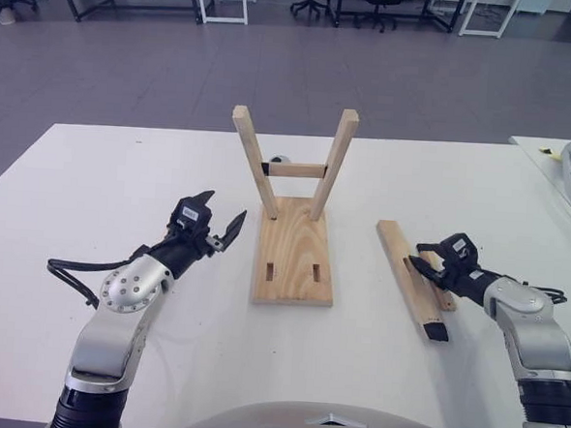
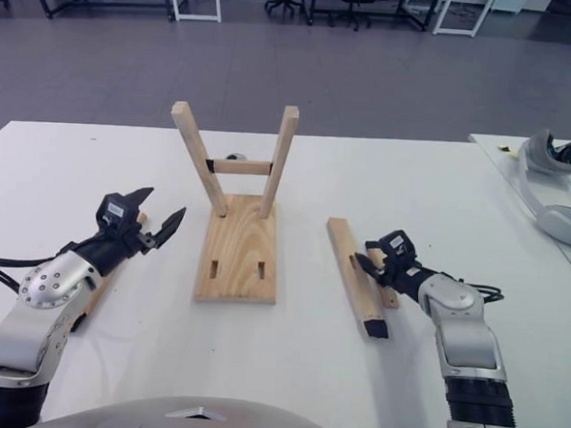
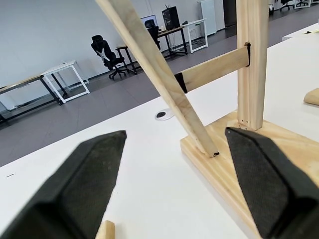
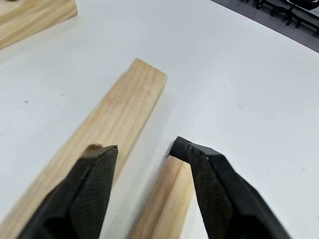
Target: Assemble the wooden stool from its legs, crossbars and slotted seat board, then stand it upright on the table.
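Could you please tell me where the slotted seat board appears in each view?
Left eye view: seat board flat at table centre.
Right eye view: same, slightly left of centre.
Left wrist view: beneath the two upright legs.
Right wrist view: probably the wood past the loose leg's far end.
Shared landmark: the loose leg, to the board's right.

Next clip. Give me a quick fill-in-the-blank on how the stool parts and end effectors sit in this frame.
1. The seat board lies flat on the table with ___ legs standing up from its far end.
2. A ___ joins those legs partway up.
3. A loose leg lies on the table to the robot's ___ of the seat board.
4. The left end effector and the right end effector are both ___.
Missing words: two; crossbar; right; open.
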You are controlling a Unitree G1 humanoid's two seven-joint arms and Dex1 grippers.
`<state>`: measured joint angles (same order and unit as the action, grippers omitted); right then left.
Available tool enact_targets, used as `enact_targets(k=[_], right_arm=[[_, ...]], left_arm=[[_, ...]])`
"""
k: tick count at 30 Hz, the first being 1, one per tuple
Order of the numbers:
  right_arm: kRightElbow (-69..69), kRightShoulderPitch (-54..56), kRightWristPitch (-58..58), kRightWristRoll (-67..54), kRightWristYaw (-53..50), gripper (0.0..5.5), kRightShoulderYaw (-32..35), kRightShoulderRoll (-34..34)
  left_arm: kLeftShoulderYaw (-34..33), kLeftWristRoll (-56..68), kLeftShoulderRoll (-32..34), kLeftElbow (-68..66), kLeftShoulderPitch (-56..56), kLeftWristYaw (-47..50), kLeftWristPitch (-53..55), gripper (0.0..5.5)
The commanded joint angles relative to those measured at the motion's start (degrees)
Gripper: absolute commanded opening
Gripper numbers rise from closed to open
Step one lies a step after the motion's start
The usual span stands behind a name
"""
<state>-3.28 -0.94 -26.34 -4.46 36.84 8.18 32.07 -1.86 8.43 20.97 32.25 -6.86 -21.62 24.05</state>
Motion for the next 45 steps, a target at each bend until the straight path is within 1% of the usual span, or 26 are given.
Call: enact_targets(k=[1,4,11,14,16,20,22,24,26,28,30,32,33,35,37,39,40,42,45], right_arm=[[-3.22,-1.35,-1.02,-1.73,-3.29,2.61,2.38,-1.61],[-3.13,-0.34,-0.21,-3.86,-4.85,2.61,4.05,-2.82],[-2.84,-3.76,-4.52,-1.60,-6.75,2.61,1.02,-2.05],[-2.13,-5.12,-9.24,1.20,-7.95,2.61,-1.87,-0.37],[-1.84,-4.52,-13.62,1.12,-8.58,2.61,-2.60,-0.03],[-3.78,-3.67,-23.01,-1.96,-9.10,2.08,-2.70,-1.86],[-4.13,-3.00,-28.33,-4.45,-9.56,1.74,-1.59,-3.46],[-4.38,-2.60,-30.57,-5.31,-10.01,1.37,-2.05,-3.65],[-4.00,-1.70,-28.76,-4.38,-10.65,1.34,-3.43,-3.10],[-2.69,1.14,-19.11,-1.08,-11.92,1.34,-5.21,-2.35],[-1.32,7.07,-10.80,-0.22,-13.94,1.34,-3.82,-3.04],[-1.83,15.76,-3.07,-1.69,-14.59,1.33,-2.44,-4.92],[-3.81,19.50,0.14,-2.70,-13.35,1.33,-3.38,-5.98],[-8.28,24.19,3.42,-4.76,-10.85,1.33,-6.89,-8.86],[-12.44,27.12,3.56,-7.99,-10.26,1.33,-11.15,-14.65],[-15.17,28.08,4.09,-9.07,-9.08,1.33,-15.88,-18.09],[-16.48,28.22,4.88,-8.87,-7.85,1.33,-18.95,-19.11],[-18.20,28.00,6.18,-8.08,-7.10,1.33,-22.47,-20.47],[-18.44,28.12,7.62,-7.94,-6.70,1.33,-23.96,-21.35]], left_arm=[[0.20,0.12,-0.60,2.13,-1.78,1.47,2.09,3.66],[0.68,-0.16,-0.78,2.71,-2.19,1.99,2.74,3.66],[1.39,-1.19,0.17,2.44,-2.23,2.56,3.41,3.66],[2.36,-2.25,0.62,2.16,-2.20,2.69,3.54,3.66],[2.48,-2.90,0.60,2.38,-2.19,2.90,3.93,3.66],[2.76,-3.67,0.69,2.34,-1.78,2.98,4.52,3.66],[2.96,-3.80,0.58,2.70,-1.51,3.15,5.03,3.66],[3.11,-3.84,0.40,3.11,-1.03,3.24,5.61,3.66],[2.95,-4.02,0.38,3.14,-0.43,3.18,6.00,3.66],[1.79,-3.12,-0.12,3.62,0.51,3.37,6.84,3.66],[-1.48,2.64,-3.24,5.93,3.09,3.81,9.48,3.66],[-7.02,15.73,-8.80,9.62,9.05,5.67,13.15,3.66],[-9.93,24.48,-11.88,10.44,12.60,7.78,14.56,3.66],[-13.62,38.68,-16.35,10.03,17.55,13.07,15.72,3.66],[-13.90,46.78,-17.85,9.42,19.62,16.72,16.75,3.66],[-13.02,50.69,-17.23,8.60,20.70,18.88,18.04,3.66],[-12.75,53.09,-16.88,8.41,21.53,20.37,18.46,3.66],[-11.90,56.72,-16.11,8.33,22.60,22.42,18.91,3.66],[-10.18,58.79,-15.09,8.29,21.25,23.90,18.90,3.66]])
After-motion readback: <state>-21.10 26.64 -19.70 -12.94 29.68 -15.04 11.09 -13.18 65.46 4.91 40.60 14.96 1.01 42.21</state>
